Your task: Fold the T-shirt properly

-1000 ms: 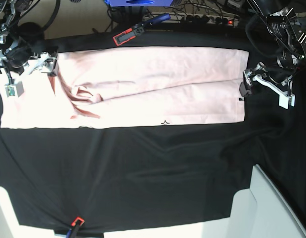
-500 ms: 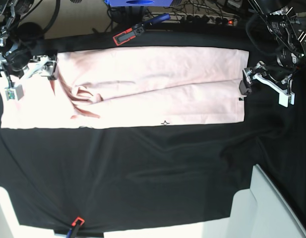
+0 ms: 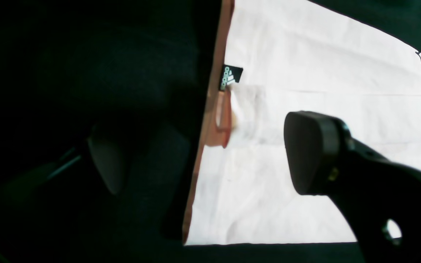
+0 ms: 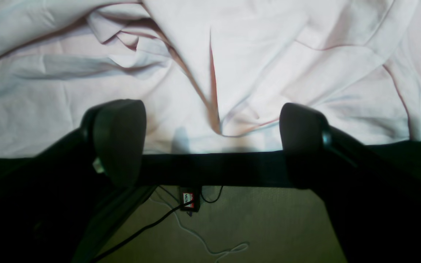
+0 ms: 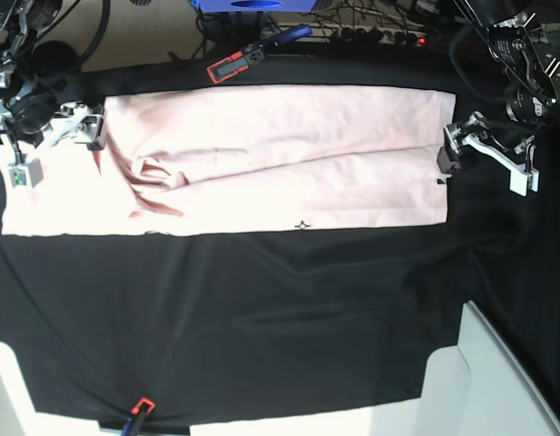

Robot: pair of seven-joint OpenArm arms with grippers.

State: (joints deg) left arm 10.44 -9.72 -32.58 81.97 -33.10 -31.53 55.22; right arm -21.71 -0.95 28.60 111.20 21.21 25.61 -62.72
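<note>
Left gripper [image 5: 484, 163] hangs with jaws spread wide and nothing between them, straddling the short end edge of the T-shirt [image 5: 261, 154]: in the left wrist view one finger [image 3: 316, 149] sits over pink cloth, the other over the black table cloth [image 5: 280, 309], and the small brand tag [image 3: 230, 77] lies just ahead on that edge. Right gripper [image 5: 53, 145] is also wide open and empty, fingers [image 4: 117, 135] spread over the opposite end, where the fabric is bunched into creases [image 4: 210, 91] right ahead of it. The shirt lies as a long band on the far half of the table, long axis running straight from one gripper to the other, so each arm is nearest its own end. The next move likely turns on each gripper closing over its end edge. Beyond the shirt's far long edge: a red-and-black clamp [image 5: 234, 64] on the table cloth, near but apart. Another clamp [image 5: 139, 409] at the table's near edge, well apart. Nothing stands between either gripper and the cloth; the rumpled end could catch extra layers.
</note>
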